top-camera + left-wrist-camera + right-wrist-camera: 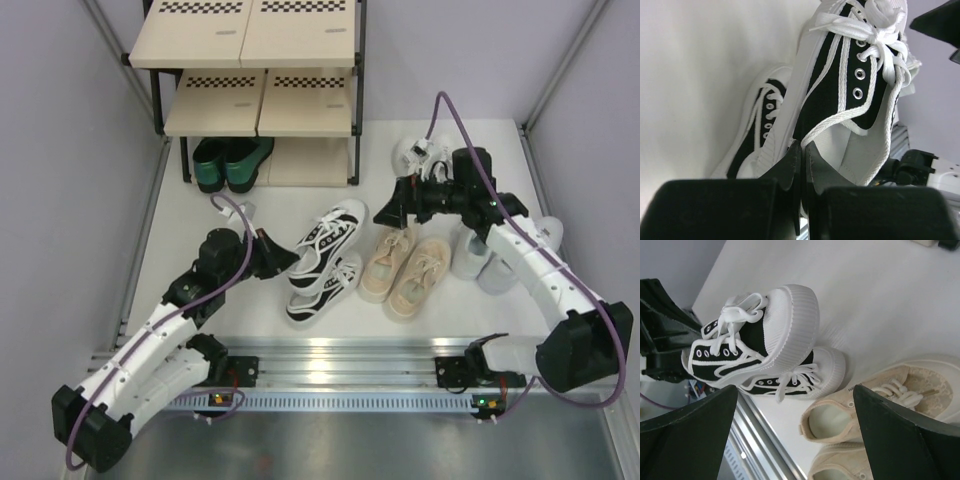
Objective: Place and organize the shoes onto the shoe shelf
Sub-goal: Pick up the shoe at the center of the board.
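My left gripper (286, 259) is shut on the heel collar of one black-and-white sneaker (328, 234), which is tilted up over its mate (322, 290). In the left wrist view the jaws (802, 147) pinch that heel, with the held sneaker (840, 85) ahead and the mate (757, 130) to the left. My right gripper (383, 214) is open and empty, above the floor just beyond the beige sneakers (405, 270). Its view shows the tilted sneaker (770, 325), the mate (815, 372) and the beige pair (880, 405). The dark green shoes (230, 160) sit on the bottom tier of the shoe shelf (250, 45).
Small white sneakers (425, 155) lie at the back right beside the shelf. Larger white sneakers (478, 258) lie right of the beige pair, partly under my right arm. A metal rail (340, 355) runs along the near edge. Grey walls stand on both sides.
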Robot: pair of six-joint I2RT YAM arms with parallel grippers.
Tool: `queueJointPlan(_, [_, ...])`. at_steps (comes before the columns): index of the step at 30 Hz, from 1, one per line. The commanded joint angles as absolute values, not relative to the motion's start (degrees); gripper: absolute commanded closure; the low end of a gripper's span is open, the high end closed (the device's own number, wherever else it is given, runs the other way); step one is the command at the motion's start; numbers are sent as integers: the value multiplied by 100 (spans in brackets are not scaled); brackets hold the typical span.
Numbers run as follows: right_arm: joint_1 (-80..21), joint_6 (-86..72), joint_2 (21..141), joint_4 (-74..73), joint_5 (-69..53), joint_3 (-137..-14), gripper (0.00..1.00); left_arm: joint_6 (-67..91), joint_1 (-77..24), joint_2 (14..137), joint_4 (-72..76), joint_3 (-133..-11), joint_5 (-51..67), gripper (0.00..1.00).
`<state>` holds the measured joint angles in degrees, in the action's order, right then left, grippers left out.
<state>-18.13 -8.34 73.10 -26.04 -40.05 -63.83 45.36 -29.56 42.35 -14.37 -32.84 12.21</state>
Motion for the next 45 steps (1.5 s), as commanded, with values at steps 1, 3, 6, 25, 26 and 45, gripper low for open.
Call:
queueJointPlan(1, [-1933, -2389, 6935, -1609, -3533, -5995, 1, 4948, -3085, 4262, -53, -3498, 1608, 100])
queueJointPlan(3, [-1942, -2732, 6943, -1303, -3647, -5767, 1, 5088, -3129, 4333, 200, -3454, 1678, 100])
queueJointPlan(6, [-1951, -3023, 6987, -925, -3876, -5661, 0, 5159, -3207, 4465, 343, -3454, 1723, 100])
queueJointPlan(25, [-2004, -3831, 6768, 254, -4368, -5133, 28, 5449, -3920, 4843, 1011, -3454, 1503, 100])
queueJointPlan(26, [-1960, -3858, 6733, 324, -4446, -5098, 33, 5441, -3911, 4834, 1011, -3428, 1477, 100])
queueJointPlan(45, [-492, -4834, 6372, 2067, -5653, -4377, 100, 5958, -3911, 4008, 747, -2866, 1468, 18])
